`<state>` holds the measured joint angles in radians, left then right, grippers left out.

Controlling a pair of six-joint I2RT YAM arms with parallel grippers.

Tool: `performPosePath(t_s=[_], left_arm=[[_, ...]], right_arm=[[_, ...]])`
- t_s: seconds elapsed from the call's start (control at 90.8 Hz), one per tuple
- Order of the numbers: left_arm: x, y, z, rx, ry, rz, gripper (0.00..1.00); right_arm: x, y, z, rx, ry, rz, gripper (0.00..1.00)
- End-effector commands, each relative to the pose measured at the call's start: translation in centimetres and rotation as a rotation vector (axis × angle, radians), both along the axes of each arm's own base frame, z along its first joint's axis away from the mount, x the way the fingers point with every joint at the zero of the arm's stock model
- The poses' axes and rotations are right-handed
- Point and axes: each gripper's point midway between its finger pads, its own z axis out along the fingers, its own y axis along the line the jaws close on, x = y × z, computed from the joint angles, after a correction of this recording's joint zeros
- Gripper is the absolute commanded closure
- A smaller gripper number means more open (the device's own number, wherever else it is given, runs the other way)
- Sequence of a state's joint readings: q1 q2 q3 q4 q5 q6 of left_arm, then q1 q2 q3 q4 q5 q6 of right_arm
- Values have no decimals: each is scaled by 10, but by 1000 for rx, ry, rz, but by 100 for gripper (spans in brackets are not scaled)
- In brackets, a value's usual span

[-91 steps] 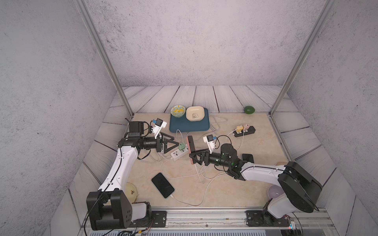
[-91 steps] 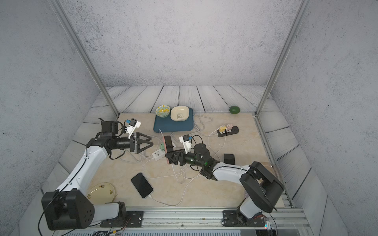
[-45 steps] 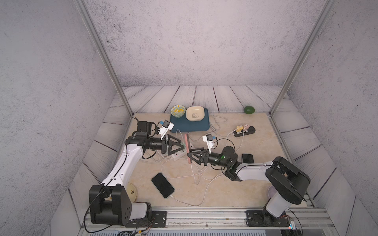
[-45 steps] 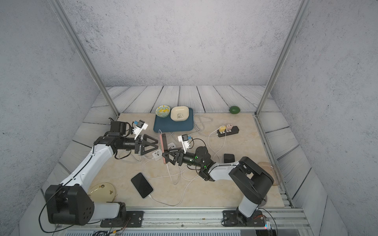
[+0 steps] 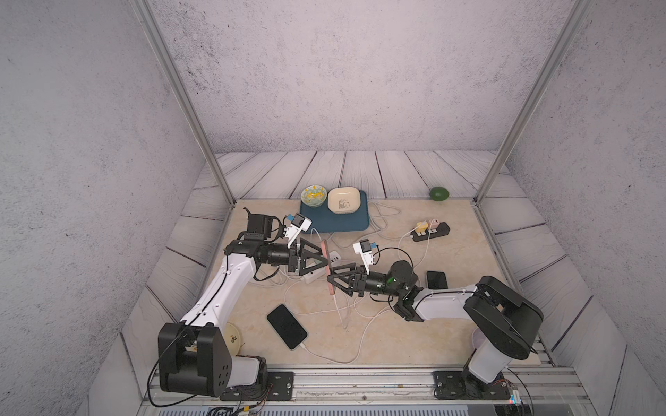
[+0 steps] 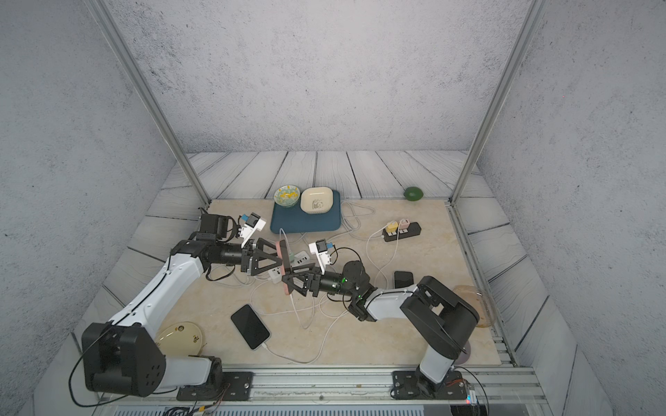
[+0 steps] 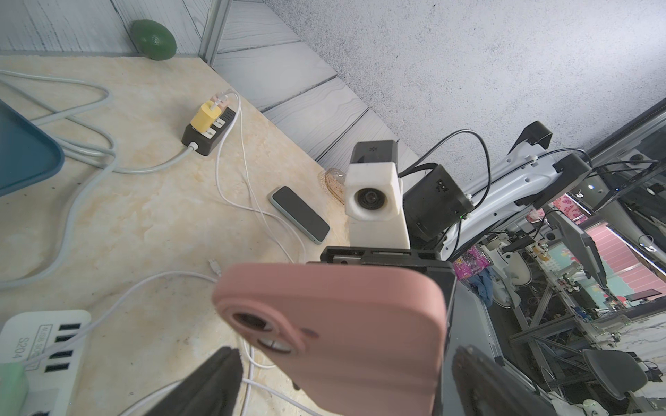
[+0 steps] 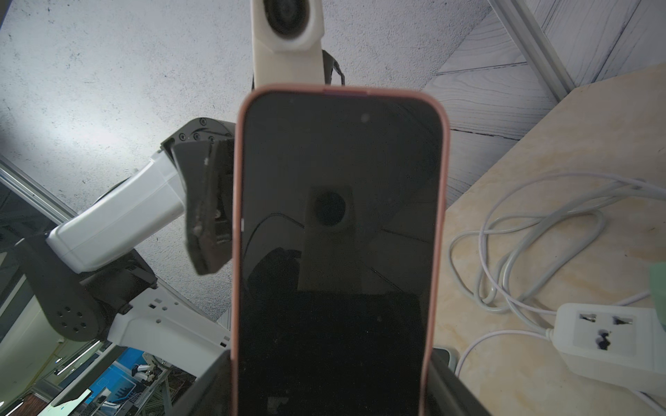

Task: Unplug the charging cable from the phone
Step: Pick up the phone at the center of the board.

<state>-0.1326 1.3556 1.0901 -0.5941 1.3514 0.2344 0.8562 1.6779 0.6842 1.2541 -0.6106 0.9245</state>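
Beige table [image 5: 396, 342] within grey speckled walls [image 5: 324, 90] carries a power strip [image 8: 605, 342] and black phone [image 5: 287, 326]. Right pincer [image 5: 331, 284] grips the pink phone [image 5: 326, 264]; left pincer [image 5: 324, 262] gapes astride it.

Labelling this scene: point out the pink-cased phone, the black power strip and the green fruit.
pink-cased phone [image 7: 353, 324]: left wrist view, back of its case.
black power strip [image 5: 443, 229]: a top view, its black body.
green fruit [image 5: 439, 193]: a top view, its middle.
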Motion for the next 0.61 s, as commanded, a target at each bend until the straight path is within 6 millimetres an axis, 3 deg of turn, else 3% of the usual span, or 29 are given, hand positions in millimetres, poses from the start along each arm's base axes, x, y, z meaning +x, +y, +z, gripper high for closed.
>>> performPosePath(t_s=[0.0,0.341,0.462,0.595], left_arm=[[-5,-4,-4,-9,5,-27,2],[-17,-6,2,-24,-42,-64,0],[-19,-6,4,-39,-36,-78,14],[-22,-6,6,-49,-29,-93,24]], right_arm=[[-8,2,35,103,-92,40,55],[-11,10,36,115,-87,81,54],[-10,11,33,112,-83,76,53],[-9,12,32,109,-79,77,53]])
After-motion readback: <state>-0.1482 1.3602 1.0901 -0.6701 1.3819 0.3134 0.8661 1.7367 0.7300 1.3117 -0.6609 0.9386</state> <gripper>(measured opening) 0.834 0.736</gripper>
